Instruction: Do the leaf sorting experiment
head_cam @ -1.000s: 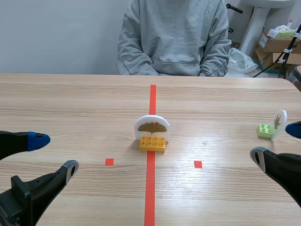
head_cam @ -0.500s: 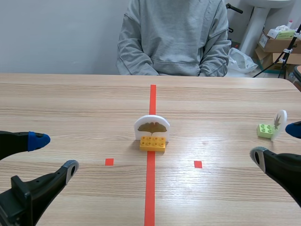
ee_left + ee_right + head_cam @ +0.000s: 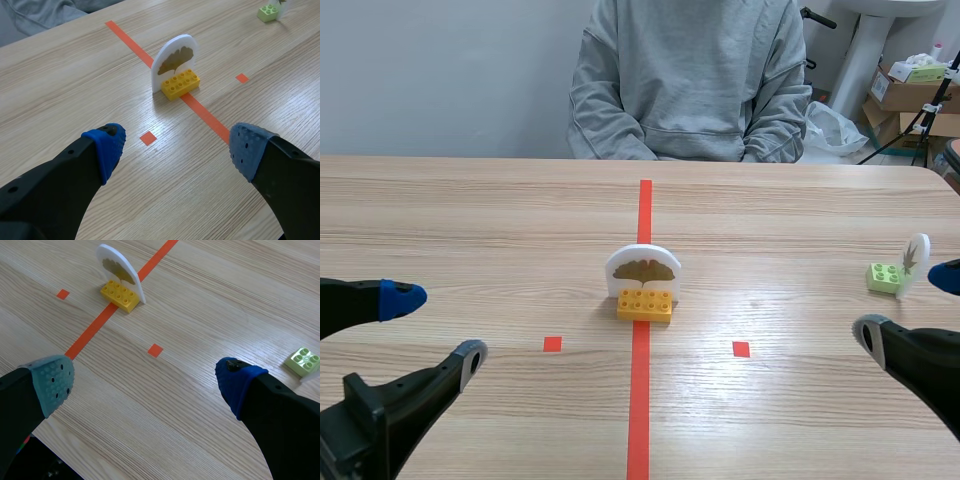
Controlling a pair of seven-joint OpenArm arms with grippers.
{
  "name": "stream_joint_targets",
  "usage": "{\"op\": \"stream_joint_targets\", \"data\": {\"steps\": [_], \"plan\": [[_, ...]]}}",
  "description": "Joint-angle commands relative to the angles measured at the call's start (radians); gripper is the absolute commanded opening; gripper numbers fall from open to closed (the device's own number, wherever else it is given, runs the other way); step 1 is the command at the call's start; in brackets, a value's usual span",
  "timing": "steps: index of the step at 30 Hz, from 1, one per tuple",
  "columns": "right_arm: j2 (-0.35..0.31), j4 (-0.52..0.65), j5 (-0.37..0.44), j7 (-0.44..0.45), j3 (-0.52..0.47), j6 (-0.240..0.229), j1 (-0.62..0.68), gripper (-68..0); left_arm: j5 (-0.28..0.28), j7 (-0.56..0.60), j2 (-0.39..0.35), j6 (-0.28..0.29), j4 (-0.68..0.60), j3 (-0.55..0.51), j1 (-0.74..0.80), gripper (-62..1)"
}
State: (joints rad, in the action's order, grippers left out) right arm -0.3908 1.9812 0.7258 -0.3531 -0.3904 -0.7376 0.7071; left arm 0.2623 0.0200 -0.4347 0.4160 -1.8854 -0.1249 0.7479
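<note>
The yellow brick (image 3: 644, 304) sits at the centre of the frame in the scene view, squarely on the long red tape line. A white arched card (image 3: 643, 256) printed with a brown ginkgo leaf stands upright in the brick's back edge, its face turned toward the robot. At the right edge of the frame, a pale green brick (image 3: 884, 277) rests on the tabletop (image 3: 470, 220). It has a second small white leaf card (image 3: 917, 258) standing at its right side, seen nearly edge-on.

The left jaws come in at the lower left of the frame, spread wide and holding nothing. Their blue pad (image 3: 402, 297) and grey pad (image 3: 471, 354) are well apart from each other and from the yellow brick. In the left wrist view the yellow brick (image 3: 181, 85) and its card (image 3: 175, 52) lie well ahead of the jaws, roughly in line with the gap between the two pads (image 3: 107, 145).

The right jaws enter at the lower right, also spread wide and empty. One blue fingertip (image 3: 946, 275) is just beside the green brick's card. In the right wrist view the green brick (image 3: 303, 361) lies close beside the blue pad (image 3: 235, 380), on its outer side, and the yellow brick (image 3: 120, 295) is far ahead.

A person in a grey sweatshirt (image 3: 690, 80) sits across the tabletop at the top centre of the frame. Cardboard boxes (image 3: 910, 95) are stacked in the upper right corner.
</note>
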Motion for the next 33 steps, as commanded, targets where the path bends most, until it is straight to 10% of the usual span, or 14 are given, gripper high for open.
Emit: {"op": "stream_joint_targets", "data": {"steps": [1,7,17,33], "plan": [[-0.014,-0.002,0.011,0.011,-0.002,-0.008,-0.011,-9.9,0.010,0.013,0.007,-0.002,-0.018,0.001,-0.003,-15.5],[-0.014,-0.002,-0.012,0.003,-0.002,-0.008,-0.016,-10.0,0.010,0.013,0.007,-0.002,-0.018,0.001,-0.003,-15.5],[-0.056,-0.052,-0.293,-0.060,0.144,-0.008,-0.241,-10.0,0.010,0.013,0.008,-0.002,-0.018,0.001,-0.003,-15.5],[0.000,-0.625,-0.385,-0.039,0.632,-0.008,-0.873,-10.0,0.010,0.013,0.008,-0.002,-0.018,0.001,-0.003,-15.5]]}}
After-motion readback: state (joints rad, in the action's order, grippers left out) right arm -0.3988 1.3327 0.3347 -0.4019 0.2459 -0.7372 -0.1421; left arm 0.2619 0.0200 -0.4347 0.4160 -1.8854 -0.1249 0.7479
